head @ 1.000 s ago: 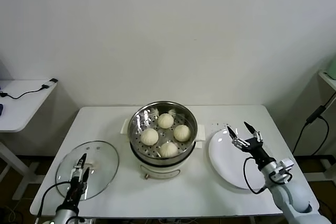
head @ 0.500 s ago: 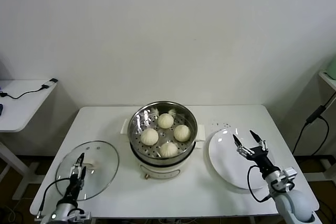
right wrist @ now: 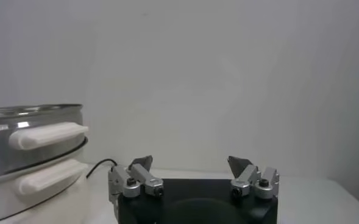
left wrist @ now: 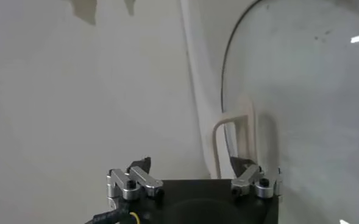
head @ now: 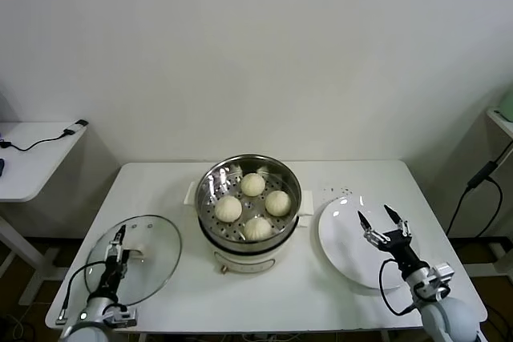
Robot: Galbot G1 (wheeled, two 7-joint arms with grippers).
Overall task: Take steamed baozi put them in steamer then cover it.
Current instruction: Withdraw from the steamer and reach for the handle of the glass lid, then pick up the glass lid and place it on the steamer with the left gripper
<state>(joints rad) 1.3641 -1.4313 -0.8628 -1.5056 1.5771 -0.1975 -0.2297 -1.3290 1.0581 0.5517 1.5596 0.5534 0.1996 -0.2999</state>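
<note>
Four cream-white baozi (head: 252,184) lie inside the shiny steel steamer (head: 212,184) at the table's middle, which stands uncovered on its cream base. The clear glass cover (head: 152,266) lies flat on the table at the front left, its bar handle (left wrist: 234,143) up. My left gripper (head: 119,239) is open and empty, low over the cover just left of the handle; it also shows in the left wrist view (left wrist: 191,164). My right gripper (head: 383,220) is open and empty above the white plate. The right wrist view shows it (right wrist: 190,163) with the steamer (right wrist: 33,122) off to one side.
An empty flat white plate (head: 341,238) lies right of the steamer. A side table (head: 32,158) with a cable stands at the far left. A black cable (head: 481,178) hangs at the right. The table's front edge is close to both grippers.
My right gripper has drawn back from the steamer toward the table's front edge, still open. My left gripper has shifted a little left and forward over the cover.
</note>
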